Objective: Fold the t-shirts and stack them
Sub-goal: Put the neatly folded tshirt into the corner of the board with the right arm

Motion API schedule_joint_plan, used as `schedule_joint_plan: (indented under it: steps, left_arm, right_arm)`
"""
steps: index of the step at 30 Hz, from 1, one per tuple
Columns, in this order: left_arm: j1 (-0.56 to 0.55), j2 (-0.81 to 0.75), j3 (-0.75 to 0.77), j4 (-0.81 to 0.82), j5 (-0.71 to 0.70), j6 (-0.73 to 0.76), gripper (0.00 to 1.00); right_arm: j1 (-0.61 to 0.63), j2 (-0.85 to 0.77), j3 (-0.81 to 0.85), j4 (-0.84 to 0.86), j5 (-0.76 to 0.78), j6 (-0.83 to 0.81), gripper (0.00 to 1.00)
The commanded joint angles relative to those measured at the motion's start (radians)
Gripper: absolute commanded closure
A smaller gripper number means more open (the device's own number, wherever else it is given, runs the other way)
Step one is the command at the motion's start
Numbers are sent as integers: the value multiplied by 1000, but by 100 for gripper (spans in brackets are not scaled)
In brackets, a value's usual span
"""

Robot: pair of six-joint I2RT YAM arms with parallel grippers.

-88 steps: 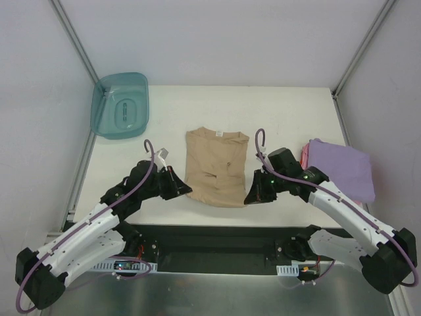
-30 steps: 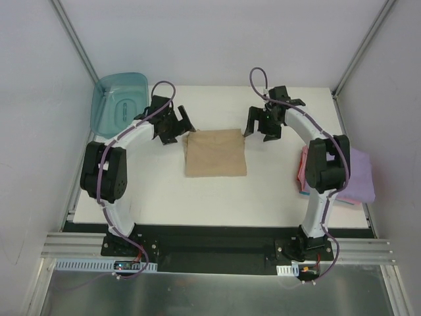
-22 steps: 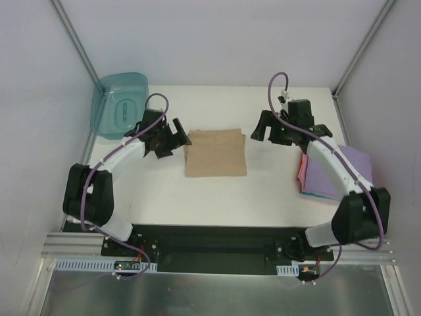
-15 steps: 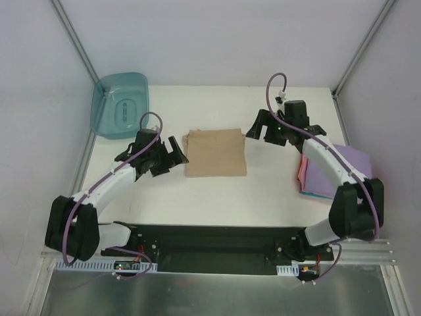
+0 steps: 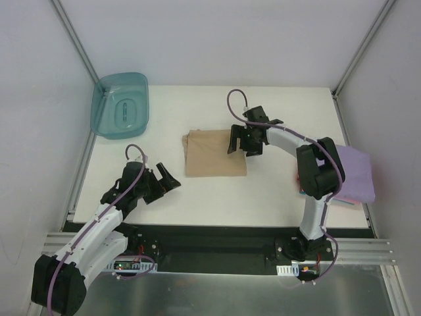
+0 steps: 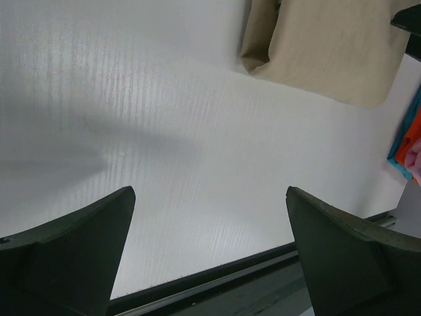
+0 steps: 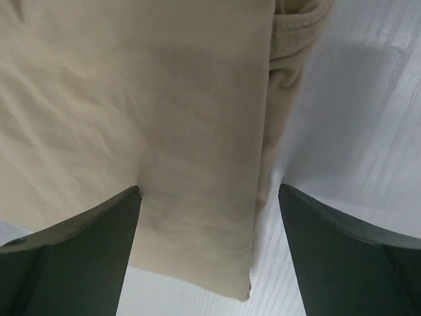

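Observation:
A tan t-shirt [image 5: 214, 155] lies folded into a rectangle at the middle of the table. My right gripper [image 5: 242, 146] hangs open over its right edge. In the right wrist view the fingers [image 7: 72, 250] straddle a folded corner of the tan cloth [image 7: 164, 99] without pinching it. My left gripper [image 5: 168, 179] is open and empty, low over bare table to the near left of the shirt. The left wrist view shows the tan t-shirt [image 6: 329, 46] far ahead. A folded lavender t-shirt [image 5: 355, 172] lies at the right edge on a pink one [image 5: 302, 172].
A teal translucent tub [image 5: 122, 105] stands at the back left corner. The table's near edge and a black rail [image 6: 217, 280] run just below my left gripper. Coloured cloth edges [image 6: 408, 151] of the right-hand stack show at the left wrist view's right border.
My right gripper has swung left from the back right onto the tan shirt's right edge. The left arm has drawn back from the shirt's far left corner toward the near left.

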Motion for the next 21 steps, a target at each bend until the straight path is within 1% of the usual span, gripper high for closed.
schedule_joint_plan:
  steps: [1, 2, 5, 7, 10, 11, 12, 14, 16, 17, 19, 20, 21]
  left_arm:
    - [-7, -29, -13, -2, -5, -34, 1]
    - [-7, -28, -12, -2, -6, -32, 1]
    - [-7, -2, -3, -2, -2, -32, 1]
    - [-7, 15, 5, -2, 7, -34, 1]
    - [-7, 34, 8, -2, 3, -32, 1]
    - [-7, 35, 10, -2, 3, -32, 1]
    - [-9, 35, 10, -2, 1, -32, 1]
    - [-7, 32, 11, -2, -3, -36, 1]
    - [-7, 34, 17, -2, -2, -32, 1]
    - [-7, 32, 17, -2, -2, -29, 1]
    - [-9, 29, 16, -2, -5, -31, 1]
    - [-7, 28, 16, -2, -12, -31, 1]
    - [-7, 28, 13, -2, -19, -31, 1]
  right_arm:
    - [22, 60, 68, -79, 114, 14, 13]
    - [29, 87, 79, -103, 116, 14, 17]
    - [46, 115, 87, -108, 99, 22, 23]
    - [61, 121, 84, -113, 103, 25, 25]
    - [104, 123, 84, -108, 109, 28, 34]
    - [124, 123, 87, -107, 114, 28, 42]
    - [132, 127, 91, -102, 119, 25, 48]
    - [153, 140, 102, -101, 123, 19, 55]
    - [167, 156, 120, -108, 134, 13, 60]
    - [170, 157, 123, -113, 137, 6, 67]
    - [177, 143, 117, -113, 158, -9, 76]
    - [183, 135, 114, -113, 165, -18, 87]
    - [184, 124, 110, -116, 174, -27, 92]
